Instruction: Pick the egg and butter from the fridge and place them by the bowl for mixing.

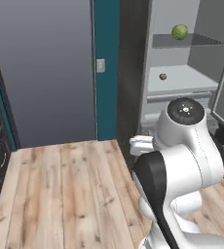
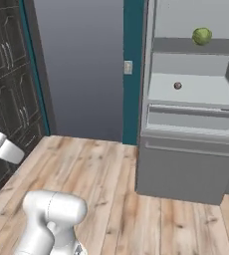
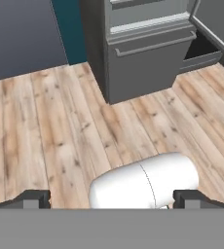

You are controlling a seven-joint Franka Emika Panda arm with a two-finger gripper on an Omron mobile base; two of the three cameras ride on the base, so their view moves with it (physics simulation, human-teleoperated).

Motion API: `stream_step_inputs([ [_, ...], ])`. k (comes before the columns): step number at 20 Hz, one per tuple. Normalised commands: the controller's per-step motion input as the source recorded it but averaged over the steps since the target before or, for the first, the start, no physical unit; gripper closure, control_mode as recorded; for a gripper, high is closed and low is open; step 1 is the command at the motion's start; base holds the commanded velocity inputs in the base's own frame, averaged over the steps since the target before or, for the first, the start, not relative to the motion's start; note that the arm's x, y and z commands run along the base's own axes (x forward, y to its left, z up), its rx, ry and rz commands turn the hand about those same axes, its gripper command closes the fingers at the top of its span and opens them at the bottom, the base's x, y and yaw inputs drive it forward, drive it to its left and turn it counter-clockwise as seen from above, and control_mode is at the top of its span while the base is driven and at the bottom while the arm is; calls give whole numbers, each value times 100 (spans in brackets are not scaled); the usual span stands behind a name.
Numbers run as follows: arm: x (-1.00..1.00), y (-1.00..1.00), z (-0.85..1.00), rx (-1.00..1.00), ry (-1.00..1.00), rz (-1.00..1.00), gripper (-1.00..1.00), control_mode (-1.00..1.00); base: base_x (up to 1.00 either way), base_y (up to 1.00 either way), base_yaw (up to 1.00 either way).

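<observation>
My gripper point(image 3: 112, 198) sits nearest the hand camera, its two dark fingertips point(image 3: 32, 198) spread as wide as they go, with nothing between them, above pale wooden floor point(image 3: 50, 141). Ahead stands the grey fridge point(image 2: 186, 169), open. The small reddish-brown egg point(image 2: 177, 85) rests on its pale middle shelf. A green cabbage point(image 2: 201, 36) sits on the shelf above.

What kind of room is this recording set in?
Most likely a kitchen. An open fridge holds a cabbage and an egg on its shelves, dark cupboards line the left wall, and the floor is wood plank.
</observation>
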Motion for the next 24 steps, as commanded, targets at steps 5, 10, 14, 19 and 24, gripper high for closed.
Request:
stream_step_inputs([
  [5, 0, 0, 0, 0, 0, 0, -100, 100, 100, -86, -13],
  [10, 0, 0, 0, 0, 0, 0, -100, 100, 100, -77, -8],
  [14, 0, 0, 0, 0, 0, 0, -100, 100, 100, -68, 0],
  [19, 0, 0, 0, 0, 0, 0, -100, 100, 95, -54, 0],
  [24, 0, 0, 0, 0, 0, 0, -100, 100, 52, -54, -1],
])
